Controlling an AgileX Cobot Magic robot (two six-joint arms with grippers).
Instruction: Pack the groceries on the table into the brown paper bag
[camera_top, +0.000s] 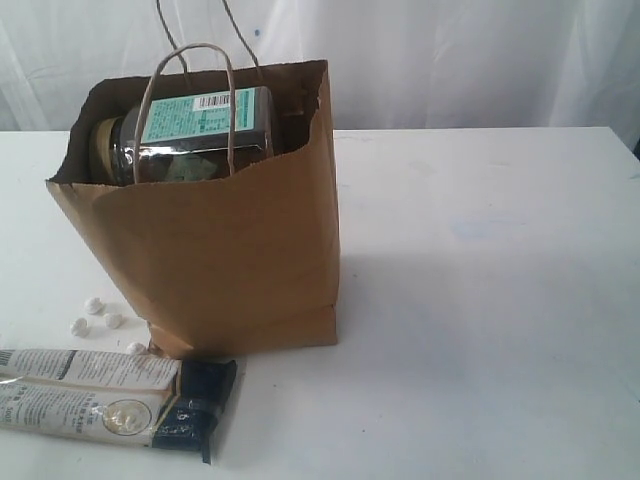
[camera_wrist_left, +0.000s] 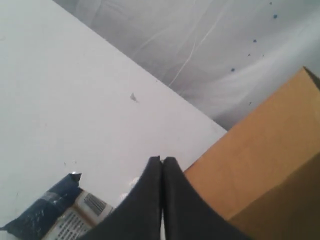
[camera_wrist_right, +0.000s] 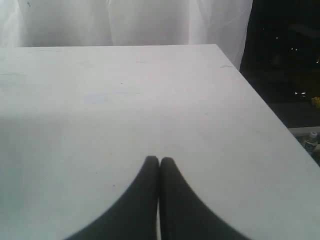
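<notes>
Both my ends are closed on nothing: the left gripper (camera_wrist_left: 162, 162) has its pads pressed together just beside the bag (camera_top: 230, 260), and the right gripper (camera_wrist_right: 159, 161) is closed the same way over bare table (camera_wrist_right: 100, 100).

The job looks mostly done. The jar (camera_top: 190, 135) lies on its side in the bag's mouth, label up. What sits beneath it is hidden. The one item I see left to pack is the packet (camera_top: 110, 395), flat on the table at 7 o'clock from the bag. A few white pellets (camera_top: 100, 315) are scattered at 8 o'clock by its base.

The bag is stiff, creased kraft paper, boxy, with a ragged rim and thin twine handles (camera_top: 190, 60). The jar is smooth, glossy glass. The packet is long, crinkly film with a dark end, likely limp when lifted.
</notes>
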